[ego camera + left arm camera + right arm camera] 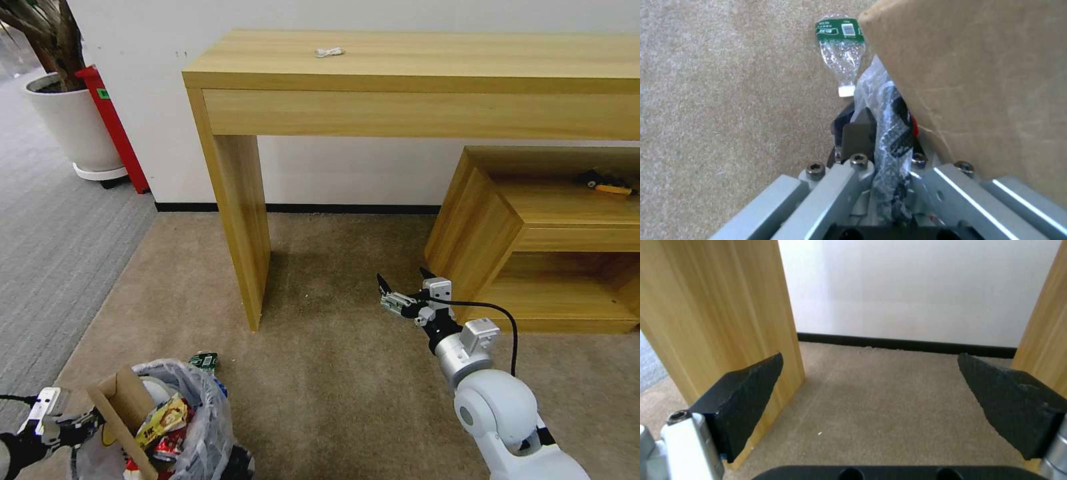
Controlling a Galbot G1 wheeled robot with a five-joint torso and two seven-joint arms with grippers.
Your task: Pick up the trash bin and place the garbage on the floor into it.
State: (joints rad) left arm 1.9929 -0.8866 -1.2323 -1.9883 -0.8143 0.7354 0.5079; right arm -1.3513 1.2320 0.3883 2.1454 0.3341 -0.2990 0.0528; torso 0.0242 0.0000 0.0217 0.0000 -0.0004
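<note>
The trash bin, lined with a clear bag, sits low at the left over the beige floor. It holds cardboard and red and yellow wrappers. My left gripper is shut on its rim, and the left wrist view shows the liner pinched between the fingers beside the cardboard. A clear bottle with a green label lies on the carpet just beyond the bin. My right gripper hangs open above the carpet, holding nothing.
A tall wooden console table stands ahead, its leg left of my right gripper. A low wooden shelf unit is close on the right. A white plant pot and grey ribbed carpet lie far left.
</note>
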